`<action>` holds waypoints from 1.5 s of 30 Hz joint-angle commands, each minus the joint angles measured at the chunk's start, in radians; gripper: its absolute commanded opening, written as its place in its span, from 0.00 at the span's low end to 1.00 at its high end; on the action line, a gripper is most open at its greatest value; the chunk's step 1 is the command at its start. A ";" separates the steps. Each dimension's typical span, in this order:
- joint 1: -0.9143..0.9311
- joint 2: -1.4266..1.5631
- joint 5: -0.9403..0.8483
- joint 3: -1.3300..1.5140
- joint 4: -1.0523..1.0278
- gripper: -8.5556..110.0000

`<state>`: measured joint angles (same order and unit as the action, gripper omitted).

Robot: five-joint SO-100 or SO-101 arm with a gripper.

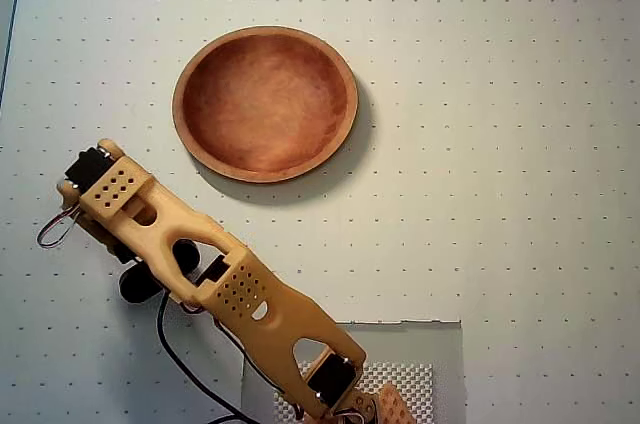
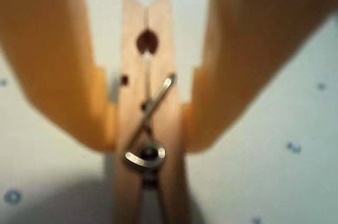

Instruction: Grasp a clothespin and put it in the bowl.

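In the wrist view a pale wooden clothespin (image 2: 133,49) with a metal spring fills the centre. It stands lengthwise between my two yellow fingers (image 2: 58,65), and both press against its sides. My gripper (image 2: 148,139) is shut on it over the white dotted surface. In the overhead view my gripper (image 1: 366,412) is at the left, a little below the middle, over the white dotted table, and the clothespin is hidden there under the arm. The reddish-brown bowl (image 1: 180,104) sits empty at the upper middle, up and to the right of the gripper.
The yellow arm (image 1: 200,264) runs diagonally from its base at the bottom edge up to the left, with black cables trailing under it. A grey square (image 1: 430,344) with a mesh pad (image 1: 410,384) lies at the bottom. The white dotted table (image 1: 520,144) extends to the right.
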<state>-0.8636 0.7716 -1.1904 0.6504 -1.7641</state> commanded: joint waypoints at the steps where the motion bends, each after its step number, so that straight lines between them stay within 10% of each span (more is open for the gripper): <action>1: 0.031 0.206 0.023 -0.028 -0.029 0.04; 20: 0.272 0.640 -0.069 0.417 -0.029 0.04; 45: 0.611 0.649 -0.285 0.319 -0.026 0.04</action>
<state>-0.2792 1.3238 -1.4588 1.0738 -1.7641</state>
